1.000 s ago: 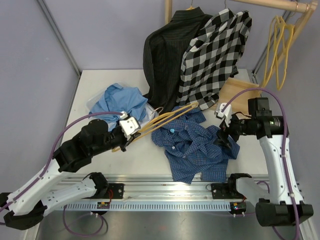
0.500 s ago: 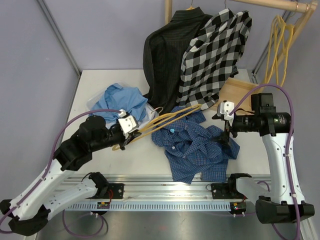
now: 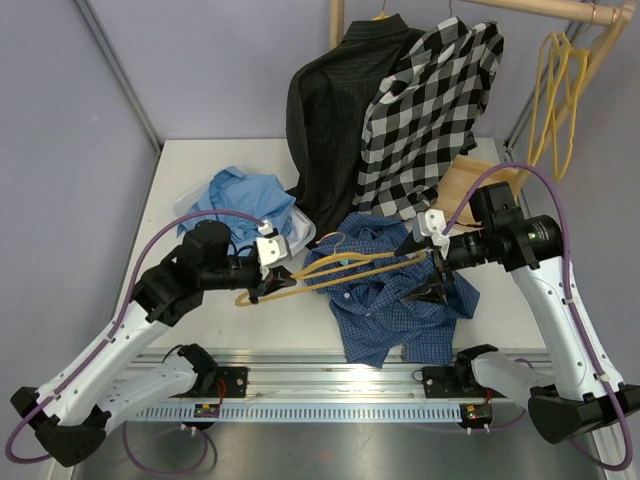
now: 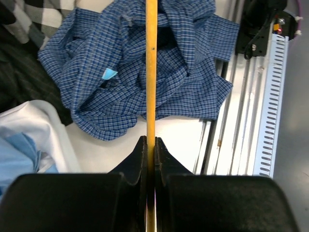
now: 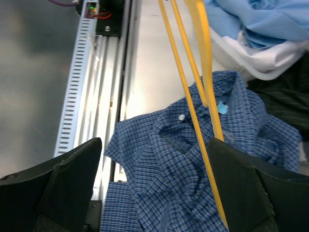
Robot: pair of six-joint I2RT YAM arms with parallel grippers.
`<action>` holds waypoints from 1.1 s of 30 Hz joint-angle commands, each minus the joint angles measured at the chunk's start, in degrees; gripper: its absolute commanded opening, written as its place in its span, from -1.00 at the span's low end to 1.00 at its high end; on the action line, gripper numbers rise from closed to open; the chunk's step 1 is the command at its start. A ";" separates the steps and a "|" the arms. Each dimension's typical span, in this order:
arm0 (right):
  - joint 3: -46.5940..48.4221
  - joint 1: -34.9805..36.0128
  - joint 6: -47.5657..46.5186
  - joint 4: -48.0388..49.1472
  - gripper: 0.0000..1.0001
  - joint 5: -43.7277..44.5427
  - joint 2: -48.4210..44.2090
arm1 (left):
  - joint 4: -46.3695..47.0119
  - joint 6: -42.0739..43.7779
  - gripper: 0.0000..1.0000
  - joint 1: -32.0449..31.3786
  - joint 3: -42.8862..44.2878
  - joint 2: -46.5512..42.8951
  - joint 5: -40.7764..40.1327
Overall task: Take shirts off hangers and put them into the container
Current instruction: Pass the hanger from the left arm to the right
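Observation:
My left gripper is shut on the bar of a yellow hanger. The hanger reaches right, over the dark blue small-check shirt crumpled on the table. My right gripper stands wide open at the hanger's far end. In the right wrist view the hanger runs just inside one finger and above that shirt. The white container holds a light blue shirt. A black pinstriped shirt and a large-check shirt hang behind.
A wooden rail crosses the top, with several bare yellow hangers at its right end. The wooden rack base lies at the back right. A metal mounting rail runs along the near table edge.
My left arm has swung the hanger right and down over the dark blue check shirt. My right gripper has opened wider and moved left to the hanger's end.

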 commanded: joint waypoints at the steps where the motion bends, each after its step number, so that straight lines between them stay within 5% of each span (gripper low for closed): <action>1: -0.11 3.29 6.09 -3.92 0.99 1.44 -0.54 | 3.06 1.33 -1.00 0.28 1.16 0.48 6.02; 19: -4.85 9.80 11.54 6.54 0.76 7.33 1.31 | 2.36 3.79 -1.00 0.37 1.34 0.92 14.54; 27: 6.83 9.80 7.59 -4.26 0.71 5.13 1.57 | 1.30 3.97 -1.00 0.37 0.90 0.74 14.37; 33: 3.43 9.80 14.53 3.90 0.73 10.93 0.16 | 1.30 3.36 -1.00 0.37 1.25 0.48 15.25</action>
